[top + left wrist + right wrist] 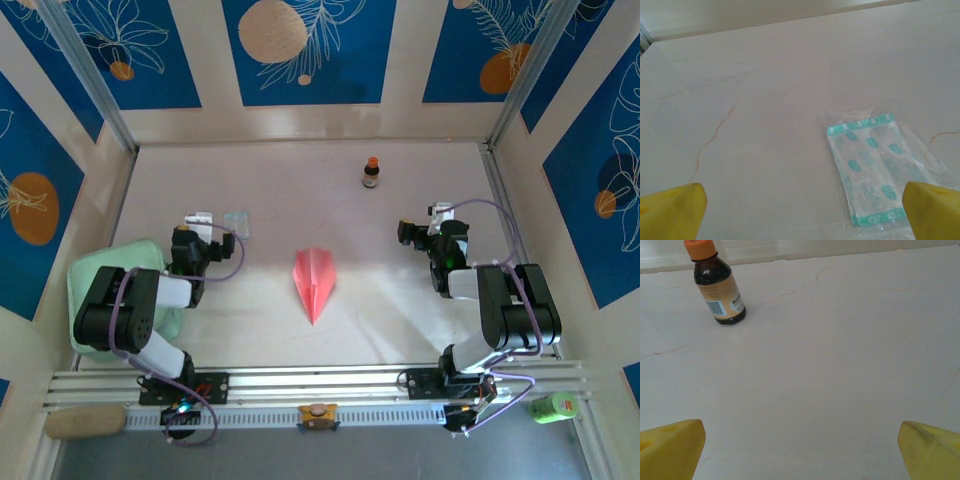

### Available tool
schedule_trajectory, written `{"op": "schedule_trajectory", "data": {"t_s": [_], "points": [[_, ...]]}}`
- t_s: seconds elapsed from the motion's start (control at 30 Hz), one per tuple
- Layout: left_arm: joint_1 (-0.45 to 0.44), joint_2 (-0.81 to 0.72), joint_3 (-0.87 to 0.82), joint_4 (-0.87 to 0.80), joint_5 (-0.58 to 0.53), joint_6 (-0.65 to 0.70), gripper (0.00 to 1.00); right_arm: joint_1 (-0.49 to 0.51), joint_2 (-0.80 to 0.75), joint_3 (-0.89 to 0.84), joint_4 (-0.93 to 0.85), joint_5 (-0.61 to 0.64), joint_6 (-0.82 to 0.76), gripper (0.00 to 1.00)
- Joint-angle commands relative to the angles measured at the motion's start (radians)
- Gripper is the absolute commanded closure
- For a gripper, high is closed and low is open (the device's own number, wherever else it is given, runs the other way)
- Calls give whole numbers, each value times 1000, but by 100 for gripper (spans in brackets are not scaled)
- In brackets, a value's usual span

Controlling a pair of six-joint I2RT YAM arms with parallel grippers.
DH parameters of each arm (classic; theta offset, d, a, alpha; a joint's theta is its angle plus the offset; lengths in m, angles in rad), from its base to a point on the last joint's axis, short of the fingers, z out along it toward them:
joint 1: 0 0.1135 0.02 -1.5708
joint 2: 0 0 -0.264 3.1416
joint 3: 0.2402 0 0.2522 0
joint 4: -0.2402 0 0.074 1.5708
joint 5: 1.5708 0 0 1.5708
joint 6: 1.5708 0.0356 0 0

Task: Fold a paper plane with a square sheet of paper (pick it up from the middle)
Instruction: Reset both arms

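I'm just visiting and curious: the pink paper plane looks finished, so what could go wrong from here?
The paper plane lies loose mid-table; a swinging arm could nudge or crumple it.
The small bottle stands upright ahead of the open right gripper; a forward move might topple it.
The clear packet lies before the open left gripper and could get dragged.

Salmon-pink slim paper plane (314,280): plain.
Translucent flat plastic packet (875,167): teal bands and teal spots.
Dark brown small glass bottle (715,285): orange cap, tan label.
Cream stone-look bench (300,190): faint brown veins.
Blue wall panels (350,75): white leaf outlines, orange discs.
Jaws: yellow tips.
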Motion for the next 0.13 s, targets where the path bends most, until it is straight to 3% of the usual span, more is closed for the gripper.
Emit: {"op": "schedule_trajectory", "data": {"t_s": [0.0, 0.1], "points": [[10, 1, 2, 36, 19, -13, 0, 1, 1, -2, 35, 19, 11, 1], [10, 1, 1, 37, 19, -13, 0, 2, -1, -7, 41, 19, 9, 1]]}}
